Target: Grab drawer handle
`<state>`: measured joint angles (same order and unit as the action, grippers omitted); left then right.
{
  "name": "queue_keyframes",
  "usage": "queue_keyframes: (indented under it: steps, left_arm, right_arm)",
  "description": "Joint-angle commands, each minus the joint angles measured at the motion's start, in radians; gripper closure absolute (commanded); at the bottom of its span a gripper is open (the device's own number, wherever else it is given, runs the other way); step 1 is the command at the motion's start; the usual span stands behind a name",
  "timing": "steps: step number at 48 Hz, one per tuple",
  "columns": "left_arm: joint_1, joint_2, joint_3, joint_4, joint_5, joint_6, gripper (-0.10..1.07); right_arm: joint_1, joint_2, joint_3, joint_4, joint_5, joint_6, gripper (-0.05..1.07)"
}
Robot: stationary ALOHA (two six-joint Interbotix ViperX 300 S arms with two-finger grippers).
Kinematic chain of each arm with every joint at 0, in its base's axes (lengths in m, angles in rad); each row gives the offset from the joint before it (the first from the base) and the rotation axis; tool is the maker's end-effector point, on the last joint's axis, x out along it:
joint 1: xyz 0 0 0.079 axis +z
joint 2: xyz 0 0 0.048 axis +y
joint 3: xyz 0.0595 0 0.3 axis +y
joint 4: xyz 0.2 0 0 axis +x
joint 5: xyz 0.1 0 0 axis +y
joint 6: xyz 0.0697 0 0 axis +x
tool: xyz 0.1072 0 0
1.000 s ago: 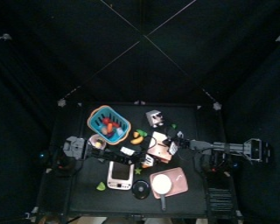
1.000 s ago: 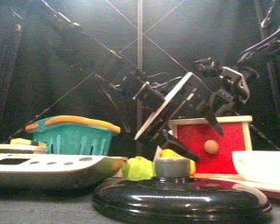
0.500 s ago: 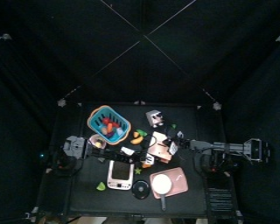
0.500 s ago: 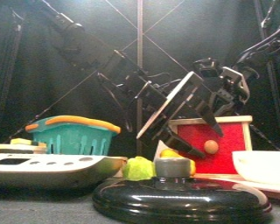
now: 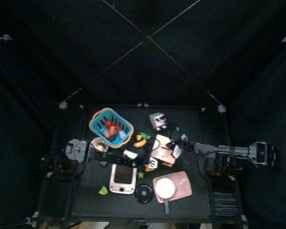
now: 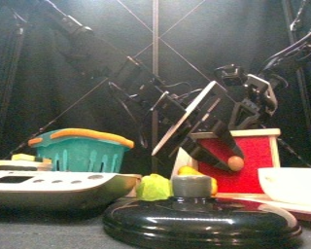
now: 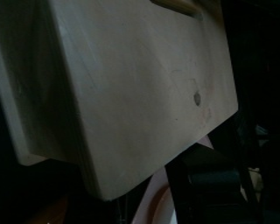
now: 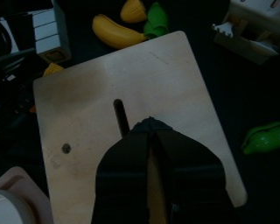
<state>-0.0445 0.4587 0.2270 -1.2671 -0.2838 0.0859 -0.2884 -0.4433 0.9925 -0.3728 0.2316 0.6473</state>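
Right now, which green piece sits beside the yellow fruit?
The darker green piece beside the round yellow fruit; the lighter green piece lies alone, off the wooden board's other side.

Black curtains [image 5: 62, 54] enclose the small black table [image 5: 92, 192].

Two black jointed arms, left arm [image 6: 100, 53] and right arm [image 6: 291, 53]; matte links, blocky black wrist housings, thin dark cables alongside.

A small wooden drawer unit [image 6: 204, 122] — red-fronted [image 6: 233, 156], round wooden knob [image 6: 235, 163] — stands upright on the table.
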Motion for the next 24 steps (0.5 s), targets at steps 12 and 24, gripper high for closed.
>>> queue_keyframes:
  steps: [12, 24]
  left_arm:
    - [0.012, -0.015, -0.012, 0.002, -0.003, 0.002, 0.43]
    - [0.011, -0.018, -0.003, 0.0, -0.003, 0.002, 0.43]
  right_arm:
    - [0.002, 0.012, 0.005, 0.002, 0.005, 0.0, 0.74]
    - [0.002, 0.014, 0.006, 0.002, 0.003, 0.0, 0.74]
